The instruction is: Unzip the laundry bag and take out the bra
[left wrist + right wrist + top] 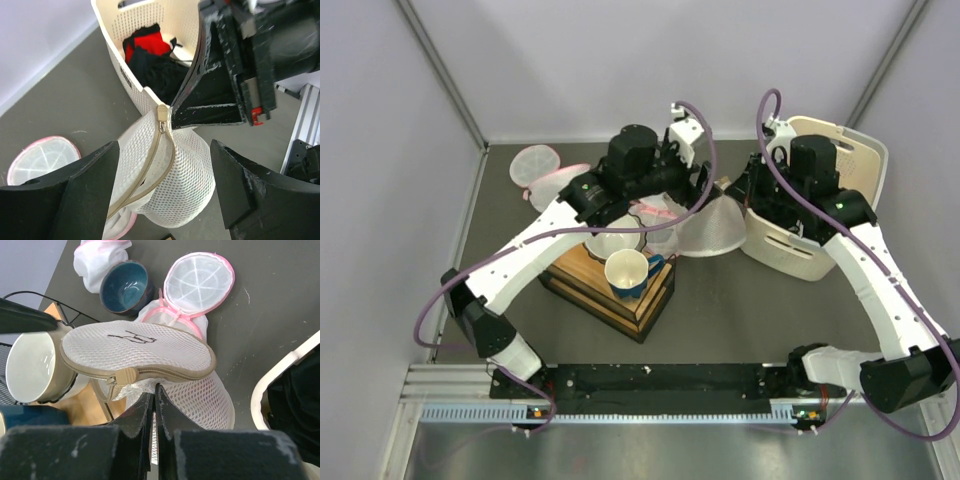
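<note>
**Grey table, pale walls: bag pinched below its zip**

Dark grey table (740,310), closed in by plain pale walls (620,60), with a metal rail (650,410) along the bottom edge of the top view.

The right gripper (154,388) is pressed together on the mesh of the bag (135,347), just under the tan zip (165,371) that runs round the flat end. The left gripper (165,146) is spread wide, one finger on each side of the bag, and neither finger is clearly touching it. In the left wrist view the zip pull (162,114) stands at the bag's top, right by the right gripper's tips. How far the zip is open I cannot tell.

Seen from above, the bag sits right of centre, just beside the cream basket (122,70). Some red cloth lies inside that basket against dark cloth (160,72).

Lower left of the bag stands a wooden box (610,290) with a cup (628,270) on it. Pink-trimmed bags (535,165) lie at the upper left of the table, with a blue bowl (125,282) near them.
</note>
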Motion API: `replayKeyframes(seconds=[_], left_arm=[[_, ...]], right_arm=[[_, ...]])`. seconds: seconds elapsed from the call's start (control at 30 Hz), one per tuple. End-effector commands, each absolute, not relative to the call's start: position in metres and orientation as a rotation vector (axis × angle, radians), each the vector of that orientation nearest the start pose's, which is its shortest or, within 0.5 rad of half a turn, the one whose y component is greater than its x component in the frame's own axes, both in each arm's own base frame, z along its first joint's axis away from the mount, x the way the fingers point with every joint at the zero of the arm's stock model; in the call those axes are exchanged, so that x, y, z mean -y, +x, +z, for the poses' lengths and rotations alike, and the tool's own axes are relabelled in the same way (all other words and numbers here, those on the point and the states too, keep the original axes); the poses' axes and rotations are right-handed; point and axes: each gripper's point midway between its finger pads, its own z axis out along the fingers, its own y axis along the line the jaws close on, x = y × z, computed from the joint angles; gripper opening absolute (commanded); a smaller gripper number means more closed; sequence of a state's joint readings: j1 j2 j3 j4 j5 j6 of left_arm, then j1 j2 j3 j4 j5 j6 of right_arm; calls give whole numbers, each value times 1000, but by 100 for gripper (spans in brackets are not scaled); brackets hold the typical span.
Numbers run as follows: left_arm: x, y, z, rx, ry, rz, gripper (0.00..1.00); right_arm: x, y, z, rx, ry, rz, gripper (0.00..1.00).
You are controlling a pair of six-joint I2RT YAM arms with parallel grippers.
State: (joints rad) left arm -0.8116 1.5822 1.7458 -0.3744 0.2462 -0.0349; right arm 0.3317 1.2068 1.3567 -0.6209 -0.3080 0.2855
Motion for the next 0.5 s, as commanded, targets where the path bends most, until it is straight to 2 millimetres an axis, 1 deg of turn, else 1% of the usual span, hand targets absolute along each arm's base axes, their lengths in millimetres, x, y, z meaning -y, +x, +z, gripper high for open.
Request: replayKeyframes(seconds=[0.0,0.03,0.1,0.2,0.27,0.37,0.4,0.43,0.47], left_arm=[[392,315,365,-1661,843,-761,79],[394,316,361,-1662,853,-750,79],[399,315,360,-1645,867,-750,80],[403,317,351,-1646,901,-729,80],[404,319,346,-1655,910,-721,78],[403,323,337,-1679,907,-694,67],[403,324,335,-1687,905,-689,62],[401,324,335,-1686,911,-678,52],[400,325,334,-1687,912,-668,46]], right_arm=[[-186,315,352,-1952,-258,750,0],[-187,314,354,-1951,-259,756,0],[-187,312,355,-1945,-265,762,0],[-187,311,356,-1942,-267,763,0],[-187,310,357,-1937,-273,768,0],[-188,310,359,-1931,-272,772,0],[-187,310,359,-1931,-271,768,0],[-187,309,359,-1930,-269,768,0],[-186,309,359,-1928,-268,764,0]])
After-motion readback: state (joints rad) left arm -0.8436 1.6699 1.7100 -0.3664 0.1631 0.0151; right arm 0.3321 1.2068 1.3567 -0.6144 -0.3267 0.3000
